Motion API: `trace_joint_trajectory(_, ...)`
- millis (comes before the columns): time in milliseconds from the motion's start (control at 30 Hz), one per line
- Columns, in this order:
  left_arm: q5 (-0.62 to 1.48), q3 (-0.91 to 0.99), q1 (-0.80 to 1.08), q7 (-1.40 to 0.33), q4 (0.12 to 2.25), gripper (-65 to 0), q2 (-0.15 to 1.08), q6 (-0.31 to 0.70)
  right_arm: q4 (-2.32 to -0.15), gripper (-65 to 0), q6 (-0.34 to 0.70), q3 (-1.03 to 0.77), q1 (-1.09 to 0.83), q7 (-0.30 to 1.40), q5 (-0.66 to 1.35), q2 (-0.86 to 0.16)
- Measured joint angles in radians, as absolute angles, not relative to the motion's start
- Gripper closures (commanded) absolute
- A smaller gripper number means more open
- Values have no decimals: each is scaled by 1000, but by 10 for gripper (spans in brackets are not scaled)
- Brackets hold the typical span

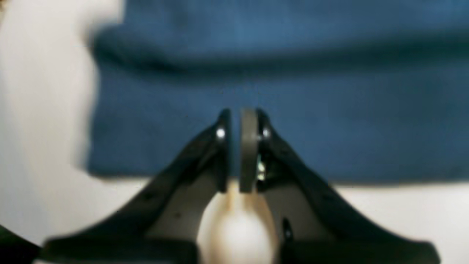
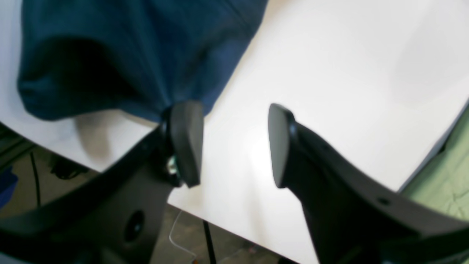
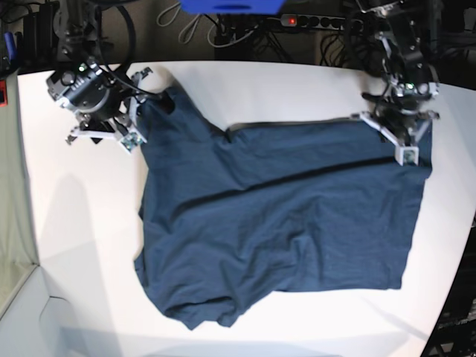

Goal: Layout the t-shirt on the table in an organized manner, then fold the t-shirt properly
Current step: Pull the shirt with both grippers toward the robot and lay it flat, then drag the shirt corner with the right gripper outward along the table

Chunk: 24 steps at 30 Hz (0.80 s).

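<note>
White table (image 3: 82, 245) holds the spread t-shirt (image 3: 282, 223); left gripper (image 1: 240, 121) pinched together over it, right gripper (image 2: 234, 143) spread apart.

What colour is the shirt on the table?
Dark navy blue, plain all over. The shirt shows best in the base view, spread on the white table.

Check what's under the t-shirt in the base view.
Only the white table shows around the t-shirt, which lies spread on it with a crease across the middle. Whatever is beneath the cloth is covered, so nothing more can be confirmed.
</note>
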<state>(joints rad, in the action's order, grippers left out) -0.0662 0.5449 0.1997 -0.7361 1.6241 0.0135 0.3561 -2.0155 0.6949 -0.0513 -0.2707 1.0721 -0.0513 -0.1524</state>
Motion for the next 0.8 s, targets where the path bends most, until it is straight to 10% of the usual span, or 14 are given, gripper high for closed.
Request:
trace_joint_trajectory(300, -6, 598, 173, -492, 1401, -40, 134, 371, -2016, -294, 695, -89, -265, 1069, -47, -152)
trace_joint_trajectory(800, -62, 684, 130, -587, 1391, -40, 225, 352, -2015, -294, 694, -51, -264, 1072, -49, 20)
